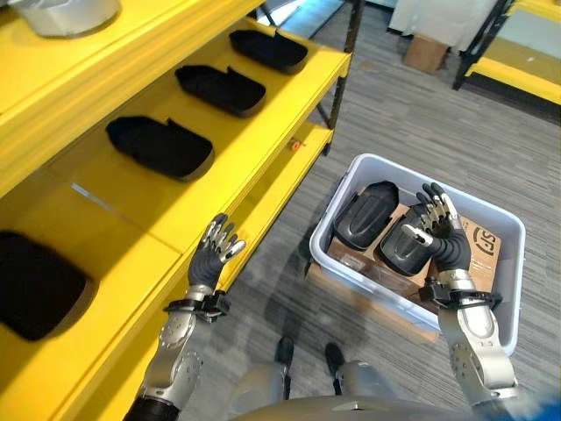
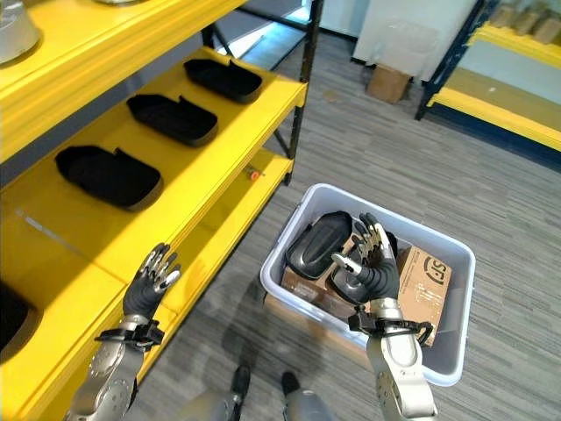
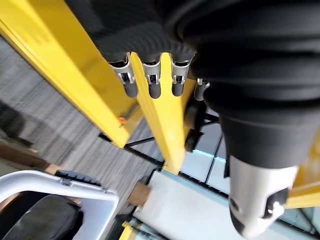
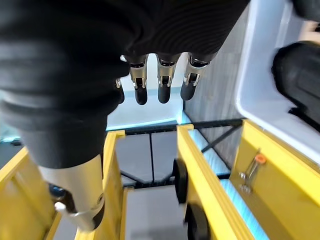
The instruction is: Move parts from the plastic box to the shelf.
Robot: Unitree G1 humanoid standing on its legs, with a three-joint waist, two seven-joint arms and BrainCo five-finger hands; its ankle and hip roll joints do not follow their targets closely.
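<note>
A pale grey plastic box [image 2: 462, 316] stands on a cardboard box at my right. In it lie two black moulded parts [image 1: 364, 215] [image 1: 403, 250] and a brown cardboard carton [image 1: 478, 241]. My right hand [image 1: 438, 224] hovers over the nearer part with its fingers [image 4: 160, 85] straight, open and holding nothing. To my left runs the yellow shelf [image 1: 131, 219]. Several black parts lie on it in a row, such as one mid-shelf [image 1: 159, 145] and one at the near end [image 1: 35, 285]. My left hand [image 1: 213, 254] is raised by the shelf's front edge, open and empty.
A grey container [image 1: 61, 13] sits on the upper shelf board. The shelf's dark post [image 1: 342, 70] stands at its far end. A cardboard box [image 1: 427, 53] rests on the floor at the back, beside another yellow rack [image 1: 517, 74].
</note>
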